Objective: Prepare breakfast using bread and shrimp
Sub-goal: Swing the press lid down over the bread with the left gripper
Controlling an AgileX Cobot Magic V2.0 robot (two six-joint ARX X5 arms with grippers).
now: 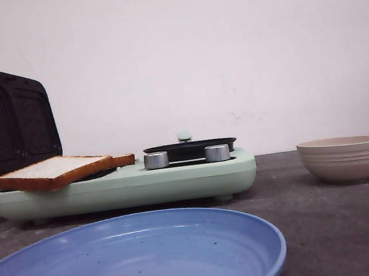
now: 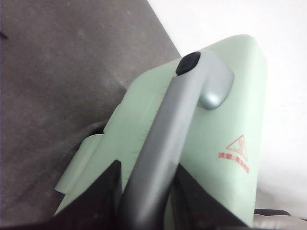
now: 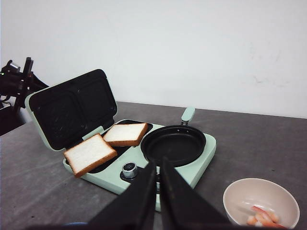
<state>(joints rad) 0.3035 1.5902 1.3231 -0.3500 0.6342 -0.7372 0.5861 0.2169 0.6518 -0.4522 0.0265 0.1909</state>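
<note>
While clamping the lid's handle (image 2: pixel 158 139) in the left hand (image 2: pixel 147 168), holding the sandwich maker (image 3: pixel 196 165) open over two bread slices (image 3: pixel 90 153) on its plates, hovering the right hand (image 3: pixel 158 165) pinched shut near the bowl (image 3: pixel 239 190) of shrimp (image 3: pixel 263 218).

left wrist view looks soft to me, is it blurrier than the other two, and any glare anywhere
Left wrist view: yes, softest, the grey lid handle and red warning print are smeared, the white wall washed out. Front view: the blue plate close to the lens is slightly soft with a pale sheen; the pale green sandwich maker is sharp. Right wrist view: evenly lit, sharp on the two white bread slices, no strong glare.
</note>
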